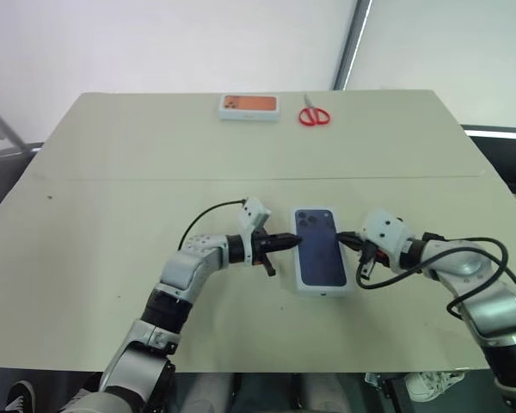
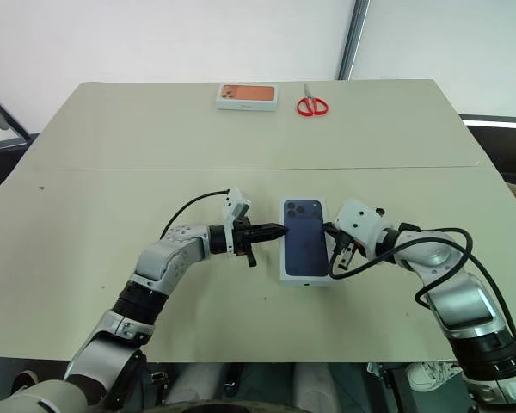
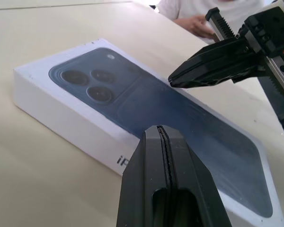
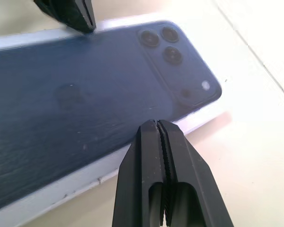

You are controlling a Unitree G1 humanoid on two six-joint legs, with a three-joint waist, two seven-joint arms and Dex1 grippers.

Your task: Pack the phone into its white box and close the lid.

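Beige tabletop (image 1: 112,163) before me carries the shallow white rectangular lid printed with a dark-blue phone (image 1: 318,249), seated on its white box so I cannot see inside. My left gripper (image 1: 294,241) and right gripper (image 1: 340,237), both clenched empty, flank it. Far back lie an orange-topped white box (image 1: 249,106) and red scissors (image 1: 313,114).

lid side wall (image 3: 92,137): start of a grey word, "iP" readable, rest hidden behind left pincer (image 3: 161,137)
lid top face (image 1: 318,249): printed dk-blue phone pic w/ 3 camera lenses, no lettering readable
orange-top box (image 1: 249,106), far bench edge: no text legible, too small
red scissors (image 1: 314,115): no markings readable
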